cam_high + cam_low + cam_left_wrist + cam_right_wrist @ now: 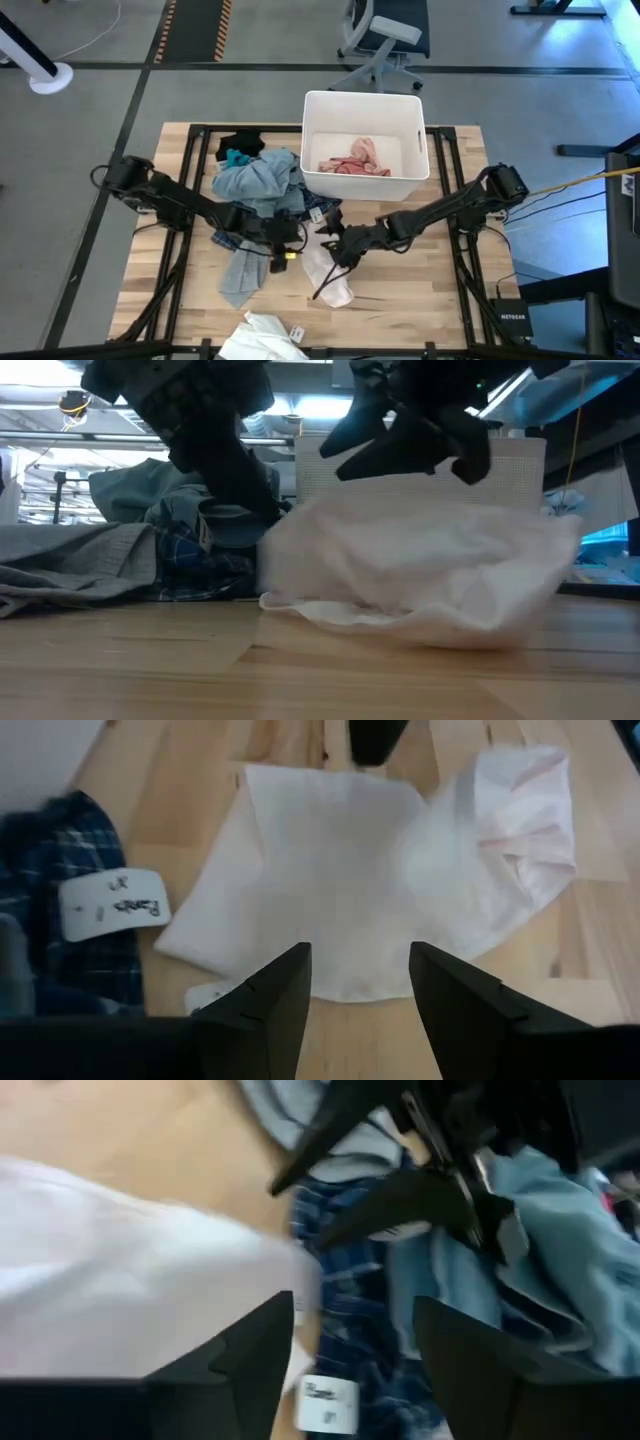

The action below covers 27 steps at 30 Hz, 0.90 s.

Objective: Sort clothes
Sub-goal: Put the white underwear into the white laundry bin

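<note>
Two arms reach over the surface (440, 290). One white bin (365, 146) holds one pink garment (355, 160). Outside it, one pile (262, 185) shows four fabrics: black, teal, light blue-grey, dark plaid. One grey piece (238, 277) lies apart, as do two white garments, one mid-surface (328, 277) and one at the near edge (262, 338). Two small white tags (112, 903) show beside the plaid.
</note>
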Tool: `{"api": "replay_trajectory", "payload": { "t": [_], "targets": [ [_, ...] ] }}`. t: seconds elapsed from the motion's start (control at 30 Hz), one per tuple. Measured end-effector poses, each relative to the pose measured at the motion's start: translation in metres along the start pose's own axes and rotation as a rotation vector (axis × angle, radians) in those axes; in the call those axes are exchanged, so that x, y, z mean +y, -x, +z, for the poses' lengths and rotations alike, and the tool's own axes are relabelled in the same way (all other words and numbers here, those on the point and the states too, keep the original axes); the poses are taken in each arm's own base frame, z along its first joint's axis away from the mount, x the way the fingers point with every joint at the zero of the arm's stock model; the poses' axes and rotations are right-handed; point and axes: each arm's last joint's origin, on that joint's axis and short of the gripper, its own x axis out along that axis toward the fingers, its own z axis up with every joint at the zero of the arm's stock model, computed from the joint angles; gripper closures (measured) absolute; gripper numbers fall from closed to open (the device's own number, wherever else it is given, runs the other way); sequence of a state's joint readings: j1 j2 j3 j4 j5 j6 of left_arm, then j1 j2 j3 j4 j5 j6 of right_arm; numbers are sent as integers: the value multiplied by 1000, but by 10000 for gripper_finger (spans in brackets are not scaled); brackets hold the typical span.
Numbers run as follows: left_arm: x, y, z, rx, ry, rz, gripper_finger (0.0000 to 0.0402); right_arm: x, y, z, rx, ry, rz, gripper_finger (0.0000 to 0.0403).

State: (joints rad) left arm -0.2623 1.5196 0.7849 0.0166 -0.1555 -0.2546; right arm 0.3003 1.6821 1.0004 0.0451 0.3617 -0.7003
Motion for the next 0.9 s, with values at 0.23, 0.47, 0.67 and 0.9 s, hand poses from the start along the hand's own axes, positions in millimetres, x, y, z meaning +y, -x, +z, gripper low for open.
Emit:
{"api": "replay_trajectory", "payload": {
  "t": [0.23, 0.47, 0.67, 0.9],
  "targets": [
    [-1, 5, 2, -17, 5, 4, 235, -7, -4, -15, 102, -118, -11, 167],
    [-12, -1, -3, -13, -17, -24, 235, 5, 26, -3, 80, -162, 123, 167],
    [-9, -19, -20, 107, -38, 14, 235, 32, 42, 4, 170, -150, 159, 166],
    [-11, -30, -37, 214, -217, 20, 235, 67, 55, 1, 243, -149, 114, 166]
  ]
}}
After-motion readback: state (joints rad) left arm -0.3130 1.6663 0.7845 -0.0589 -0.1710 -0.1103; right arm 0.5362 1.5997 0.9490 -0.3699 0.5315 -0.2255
